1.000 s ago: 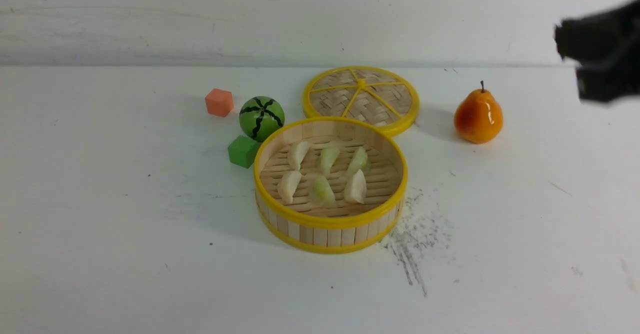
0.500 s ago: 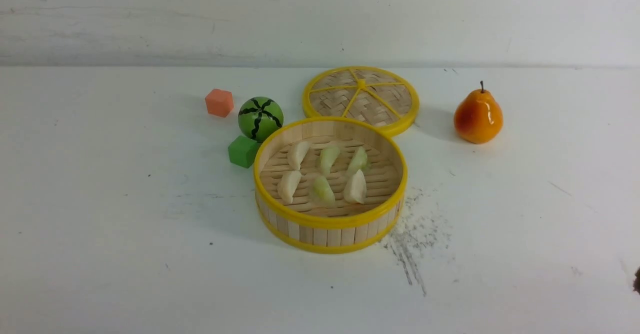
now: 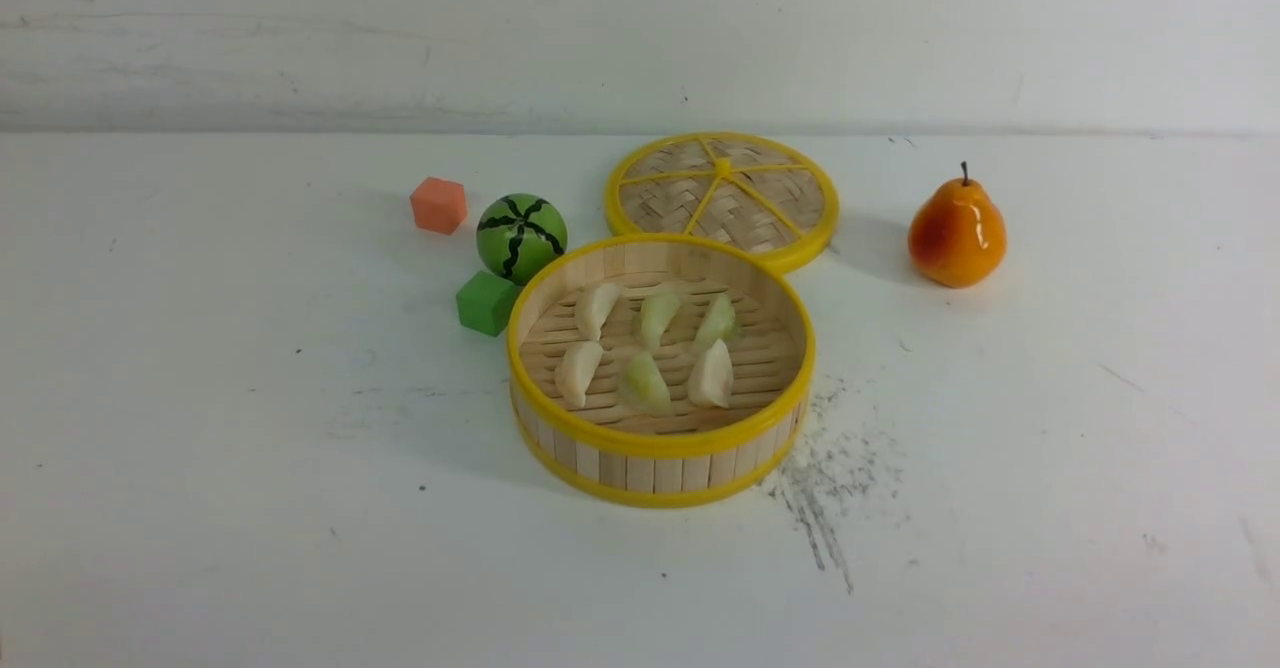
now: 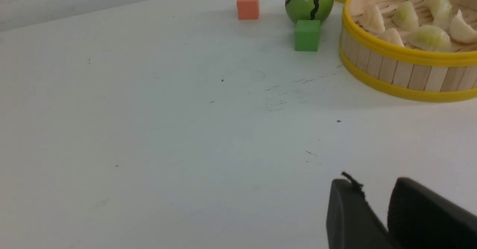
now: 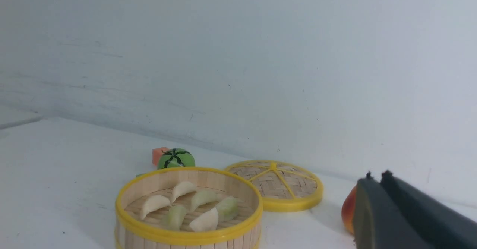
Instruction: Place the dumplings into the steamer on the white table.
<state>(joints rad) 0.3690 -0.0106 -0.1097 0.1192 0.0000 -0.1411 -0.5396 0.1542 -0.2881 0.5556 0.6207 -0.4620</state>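
Now six dumplings lie inside the steamer.

We see a white bench, scuffed, with a patch of dark scratch marks just right of the steamer. The steamer rests on it near the middle. Behind it lies a flat woven lid. To the left sit an orange cube, a striped green ball and a green cube; a pear stands to the right.
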